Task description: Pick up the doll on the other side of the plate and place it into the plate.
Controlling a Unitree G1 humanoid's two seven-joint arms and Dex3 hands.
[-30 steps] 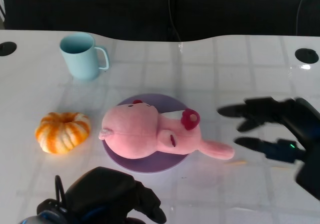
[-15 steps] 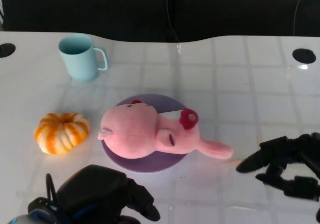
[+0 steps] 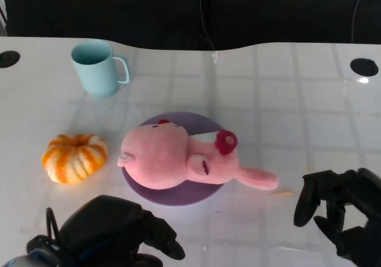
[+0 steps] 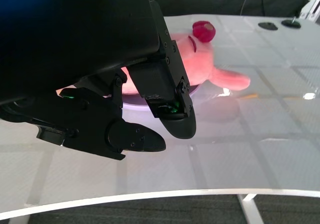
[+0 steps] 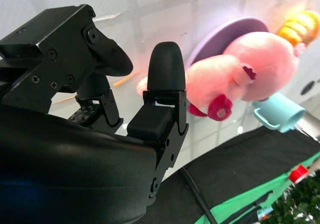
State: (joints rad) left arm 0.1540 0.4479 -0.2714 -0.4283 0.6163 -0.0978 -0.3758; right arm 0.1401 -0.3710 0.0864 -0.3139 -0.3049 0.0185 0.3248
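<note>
Head view: soft pink plush doll (image 3: 178, 163) lying sideways across round purple plate (image 3: 172, 192), long axis left-right, tail or leg past rim toward right hand (image 3: 333, 210). Right hand clear of doll, fingers apart, holding nothing. Left hand (image 3: 113, 231) empty, fingers loosely apart (clearer in left wrist view).

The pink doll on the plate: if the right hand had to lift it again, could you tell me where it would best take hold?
Probably at the long tail or leg of the pink doll. It sticks out past the rim of the purple plate toward the right hand, lying flat and narrow, so fingers coming from that side could close around it more easily than around the rounded body.
</note>
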